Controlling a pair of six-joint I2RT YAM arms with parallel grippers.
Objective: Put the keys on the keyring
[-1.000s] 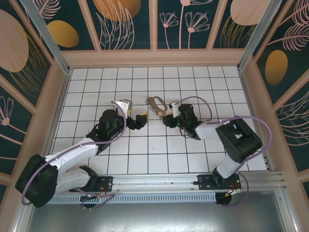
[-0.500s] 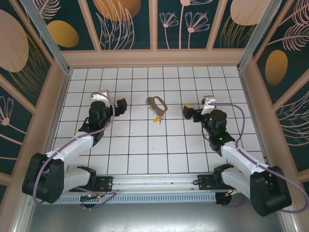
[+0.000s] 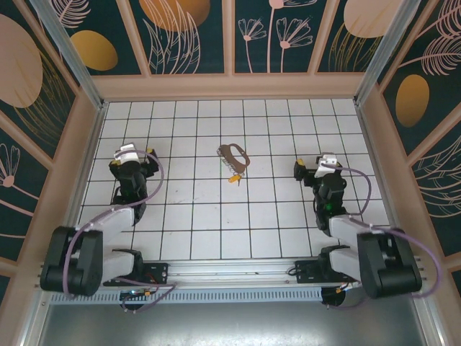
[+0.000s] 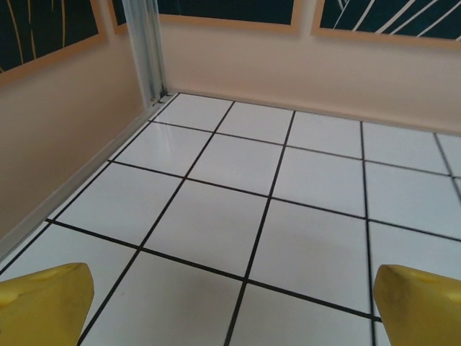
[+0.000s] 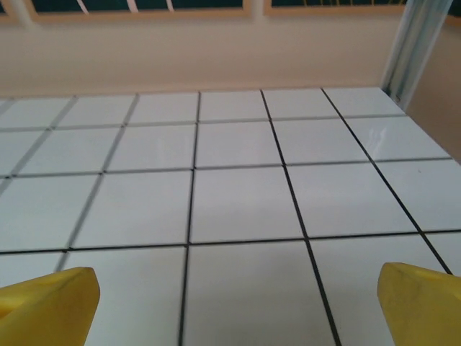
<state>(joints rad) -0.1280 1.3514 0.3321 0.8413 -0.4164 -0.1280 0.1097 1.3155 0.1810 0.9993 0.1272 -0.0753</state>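
Note:
The keyring (image 3: 233,155), an oval grey-brown loop, lies on the tiled floor at the centre back. A tiny key (image 3: 232,178) with an orange-yellow head lies just at its near edge; whether it is threaded on the loop I cannot tell. My left gripper (image 3: 133,162) hovers well to the left of them, open and empty. In the left wrist view its yellow fingertips (image 4: 43,303) stand wide apart over bare tiles, the left gripper (image 4: 234,317) holding nothing. My right gripper (image 3: 317,169) hovers well to the right, also open; its fingertips (image 5: 47,306) frame bare tiles around the right gripper (image 5: 234,310).
Beige walls (image 3: 230,86) enclose the white tiled floor (image 3: 216,216) on three sides, with metal corner posts (image 4: 148,50) at the back. The left wall runs close to my left gripper. The arms' base rail (image 3: 238,274) lies along the near edge.
Both arms have pulled away from the centre, left arm leftwards and right arm rightwards. The right gripper opened. Keyring and key stay on the floor.

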